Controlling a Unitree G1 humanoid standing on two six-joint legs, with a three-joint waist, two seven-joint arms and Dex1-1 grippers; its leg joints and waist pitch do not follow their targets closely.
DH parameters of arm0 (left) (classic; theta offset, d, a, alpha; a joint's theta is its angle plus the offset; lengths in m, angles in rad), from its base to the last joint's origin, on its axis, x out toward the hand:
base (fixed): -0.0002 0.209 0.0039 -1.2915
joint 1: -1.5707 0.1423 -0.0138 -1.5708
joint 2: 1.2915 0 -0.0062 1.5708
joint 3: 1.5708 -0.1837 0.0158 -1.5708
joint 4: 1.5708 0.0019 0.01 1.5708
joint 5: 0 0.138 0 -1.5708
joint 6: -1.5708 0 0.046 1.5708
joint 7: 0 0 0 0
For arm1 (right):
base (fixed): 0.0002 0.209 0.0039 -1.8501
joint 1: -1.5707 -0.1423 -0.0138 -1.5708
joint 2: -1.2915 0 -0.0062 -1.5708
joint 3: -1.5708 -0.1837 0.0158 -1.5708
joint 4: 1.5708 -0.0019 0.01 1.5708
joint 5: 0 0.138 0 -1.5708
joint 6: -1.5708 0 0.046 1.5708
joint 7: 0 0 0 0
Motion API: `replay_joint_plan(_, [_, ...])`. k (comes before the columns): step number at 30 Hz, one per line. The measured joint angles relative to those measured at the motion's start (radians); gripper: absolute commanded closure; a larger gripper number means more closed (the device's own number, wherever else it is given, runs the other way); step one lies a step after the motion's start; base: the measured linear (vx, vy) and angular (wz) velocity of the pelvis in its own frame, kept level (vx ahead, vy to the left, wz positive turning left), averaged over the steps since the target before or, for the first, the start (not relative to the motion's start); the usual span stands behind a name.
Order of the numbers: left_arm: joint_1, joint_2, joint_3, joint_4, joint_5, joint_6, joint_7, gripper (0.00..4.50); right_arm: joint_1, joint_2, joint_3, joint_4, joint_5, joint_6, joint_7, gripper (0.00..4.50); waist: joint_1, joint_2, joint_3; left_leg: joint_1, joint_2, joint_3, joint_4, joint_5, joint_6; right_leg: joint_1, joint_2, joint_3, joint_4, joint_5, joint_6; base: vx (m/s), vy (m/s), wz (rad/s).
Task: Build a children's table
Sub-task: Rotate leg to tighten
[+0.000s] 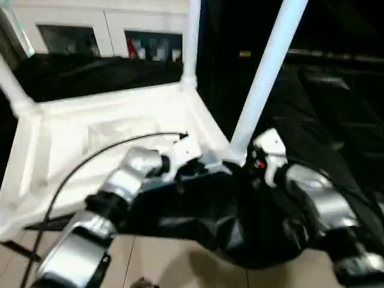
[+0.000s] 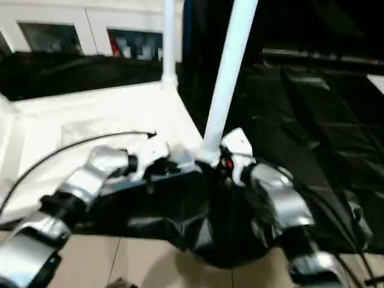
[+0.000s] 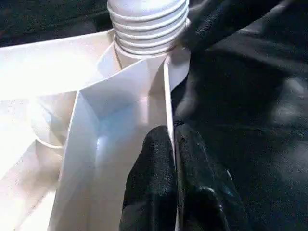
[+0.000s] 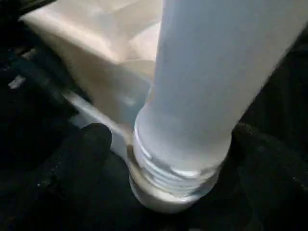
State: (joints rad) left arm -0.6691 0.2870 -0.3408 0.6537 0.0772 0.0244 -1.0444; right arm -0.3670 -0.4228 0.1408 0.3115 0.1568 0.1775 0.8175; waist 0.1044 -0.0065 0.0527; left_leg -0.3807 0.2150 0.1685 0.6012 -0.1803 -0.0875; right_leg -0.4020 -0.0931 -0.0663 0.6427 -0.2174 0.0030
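Ahead of me the black drape [image 1: 336, 120] covers the work surface and hangs in folds over its near edge. Below that edge I see a floor of pale beige tiles [image 1: 162, 264] with thin grout lines. Against the far wall stands a white cabinet [image 1: 108, 24] with dark glazed doors; red and white items sit behind the glass, too blurred to identify. The far right of the room is dark.

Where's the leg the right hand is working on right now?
In the head views, the leg stands at the upturned tabletop's near right corner, leaning right, its threaded end at the socket, with the right hand at its base.
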Motion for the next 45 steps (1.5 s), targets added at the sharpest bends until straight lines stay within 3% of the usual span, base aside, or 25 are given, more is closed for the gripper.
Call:
replay_joint_plan(9, [0.023,0.038,-0.010,-0.052,-0.008,-0.002,-0.077,4.50,0.016,-0.031,0.006,-0.070,0.041,0.061,0.089,0.28,0.007,0.000,0.000,0.000,0.000,0.001,0.001,0.000,0.000,0.000,0.000,0.000,0.000,0.002,0.000,0.000,0.000,0.00])
replay_joint_plan(24, [0.032,0.052,-0.011,-0.079,-0.007,0.011,-0.103,4.50,0.003,-0.043,0.005,-0.070,0.041,0.085,0.107,1.66,0.008,-0.001,0.000,-0.001,0.000,0.001,0.001,0.001,0.000,0.000,0.000,0.000,0.000,0.002,0.000,0.000,0.000,0.00])
replay_joint_plan(32, [0.032,0.050,-0.011,-0.079,-0.005,0.021,-0.089,4.50,0.002,-0.027,-0.001,-0.059,0.041,0.087,0.087,1.85,0.007,-0.001,0.000,-0.001,0.000,0.001,0.001,0.001,0.000,0.000,0.000,0.000,0.000,0.002,0.000,0.000,0.000,0.00])
replay_joint_plan(35, [0.011,0.026,-0.005,-0.049,0.012,0.048,-0.015,4.50,-0.018,0.029,-0.022,-0.020,0.032,0.100,-0.009,1.86,0.004,-0.001,0.000,0.001,0.000,0.001,0.002,0.001,-0.001,0.000,0.000,0.001,0.002,0.004,0.000,0.000,0.000,0.00])
replay_joint_plan(40, [-0.107,-0.122,0.018,0.119,0.062,0.166,0.263,4.50,-0.103,0.270,-0.133,0.130,-0.012,0.105,-0.467,1.87,-0.013,-0.007,0.001,0.003,-0.001,0.001,0.001,0.003,-0.005,0.000,0.000,0.003,0.002,0.010,0.000,0.000,0.000,0.00])
replay_joint_plan(45, [-0.151,-0.215,0.035,0.186,0.062,0.224,0.399,4.50,-0.187,0.373,-0.171,0.249,-0.046,0.066,-0.692,1.87,-0.018,-0.008,0.000,0.004,-0.005,0.000,0.000,0.003,-0.005,0.000,0.001,0.003,0.001,0.010,0.000,0.000,0.000,0.00])
